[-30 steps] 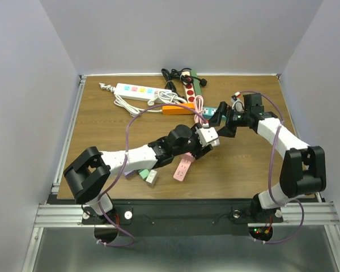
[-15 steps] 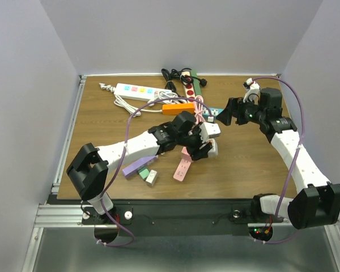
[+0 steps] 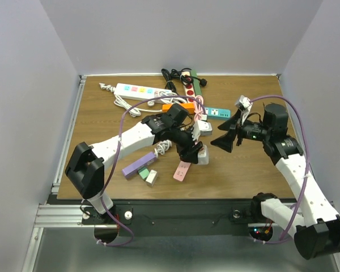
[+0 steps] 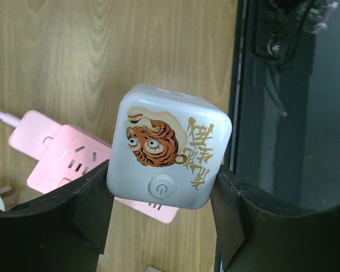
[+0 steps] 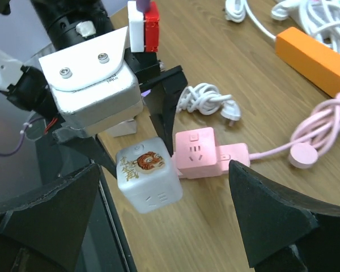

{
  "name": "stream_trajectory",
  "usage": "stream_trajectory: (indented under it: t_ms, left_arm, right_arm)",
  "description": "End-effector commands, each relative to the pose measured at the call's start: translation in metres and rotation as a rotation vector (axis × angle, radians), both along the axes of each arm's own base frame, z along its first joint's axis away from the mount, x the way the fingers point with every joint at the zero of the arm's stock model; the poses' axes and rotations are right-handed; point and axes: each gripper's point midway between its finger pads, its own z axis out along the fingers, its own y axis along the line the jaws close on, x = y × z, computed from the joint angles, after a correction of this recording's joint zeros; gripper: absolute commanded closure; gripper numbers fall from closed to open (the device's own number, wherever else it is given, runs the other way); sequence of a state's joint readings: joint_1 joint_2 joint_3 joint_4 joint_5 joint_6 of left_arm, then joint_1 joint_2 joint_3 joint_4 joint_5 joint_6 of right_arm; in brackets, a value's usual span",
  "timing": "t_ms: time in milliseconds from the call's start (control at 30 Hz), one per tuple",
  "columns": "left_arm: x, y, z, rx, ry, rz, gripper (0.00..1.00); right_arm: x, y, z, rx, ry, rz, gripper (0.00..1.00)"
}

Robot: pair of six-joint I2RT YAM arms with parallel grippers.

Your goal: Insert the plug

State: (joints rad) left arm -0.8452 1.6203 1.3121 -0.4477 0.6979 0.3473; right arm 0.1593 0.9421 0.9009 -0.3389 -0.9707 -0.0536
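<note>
Cube socket [image 5: 149, 175], white plastic, tiger-printed, clamped in my left gripper [image 3: 197, 152]; right gripper [image 3: 222, 137] gapes empty near its right.

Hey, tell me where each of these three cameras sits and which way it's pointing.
Top external: above and behind the bases, looking down at the table; both arms show.
Left wrist: on the left arm, looking down at the table's near edge; the left gripper, clamping the white tiger cube, shows.
Right wrist: on the right arm, facing the left arm's wrist; the open right gripper frames the view.
Shared: both wrist views show the cube and the pink power strip.
</note>
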Motion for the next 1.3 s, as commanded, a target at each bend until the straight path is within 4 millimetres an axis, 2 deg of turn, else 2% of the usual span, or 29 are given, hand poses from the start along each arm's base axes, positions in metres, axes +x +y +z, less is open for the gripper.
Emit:
stream_trajectory:
  t_ms: [0,100,300,467,700,1033,1267]
  left_arm:
    - [-0.017,-0.004,0.041,-0.099,-0.011,-0.108,1.0]
    - [-0.021,-0.004,0.048,-0.112,-0.008,-0.131,1.0]
    - [-0.024,-0.001,0.053,-0.107,-0.001,-0.155,1.0]
    - [-0.025,0.001,0.057,-0.104,0.005,-0.16,1.0]
    - [-0.026,0.003,0.064,-0.105,-0.008,-0.157,1.0]
    - [-0.029,0.005,0.071,-0.113,-0.01,-0.159,1.0]
    - [-0.031,0.007,0.076,-0.123,-0.011,-0.166,1.0]
  right_arm:
    - [-0.015,0.018,0.004,0.009,-0.044,0.102,0.0]
    - [-0.019,0.03,-0.007,-0.017,-0.032,0.137,0.0]
    - [-0.027,0.045,-0.014,-0.042,-0.018,0.188,0.0]
    - [-0.038,0.056,-0.035,-0.105,0.008,0.207,0.0]
    - [-0.045,0.059,-0.04,-0.143,0.012,0.209,0.0]
    - [-0.058,0.065,-0.058,-0.185,0.06,0.239,0.03]
    - [-0.058,0.07,-0.064,-0.2,0.08,0.258,0.18]
